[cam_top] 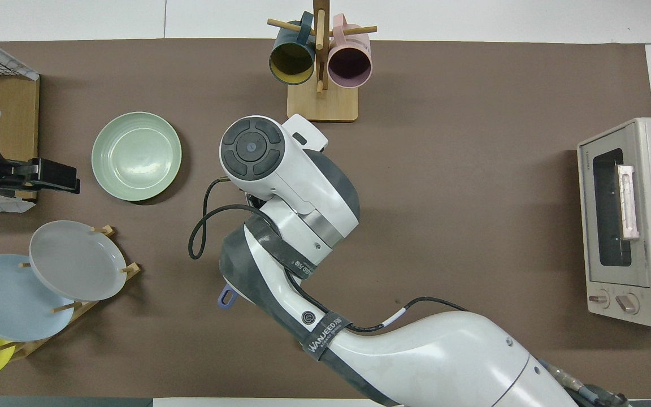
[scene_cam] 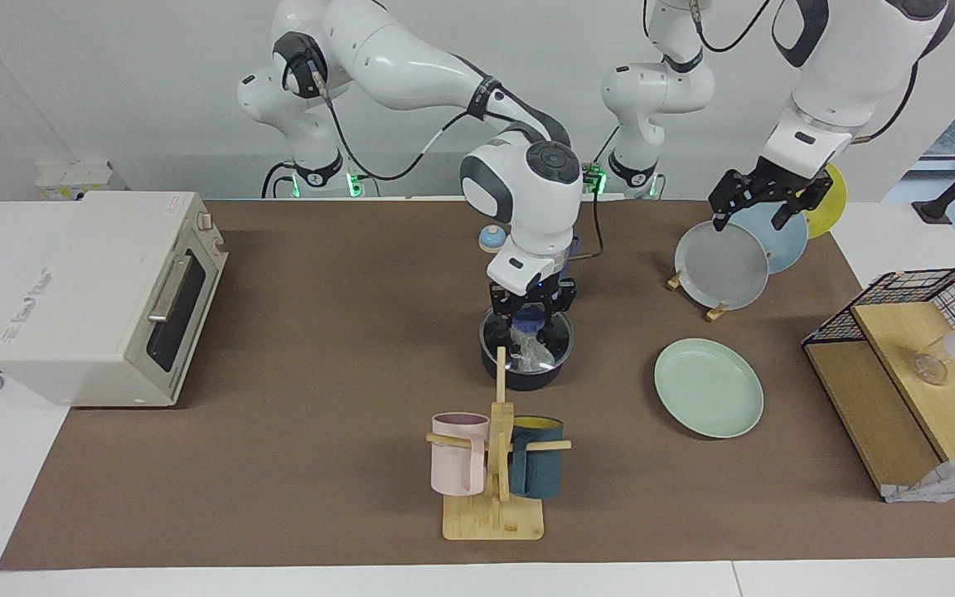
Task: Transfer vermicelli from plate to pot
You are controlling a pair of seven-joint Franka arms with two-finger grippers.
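Vermicelli [scene_cam: 530,351]: translucent, crinkled whitish lump lying inside the pot [scene_cam: 497,358], a small round black saucepan. Right gripper [scene_cam: 530,319] hangs directly over the pot, fingertips well apart just above the noodles; contact not determinable. Plate [scene_cam: 708,387], smooth pale mint-green disc with shallow rim, lies bare beside the pot toward the left arm's end. Left gripper [scene_cam: 758,207] waits with jaws spread, over a glossy grey plate [scene_cam: 720,266].

Facing view: set high across the table [scene_cam: 320,348], looking back at both robots, wide. Overhead view: high above the robots' end, looking steeply down and forward. Shared: oven [scene_cam: 104,294] [cam_top: 630,220], mug stand [scene_cam: 494,464] [cam_top: 321,68], plate rack [scene_cam: 714,282] [cam_top: 71,282].
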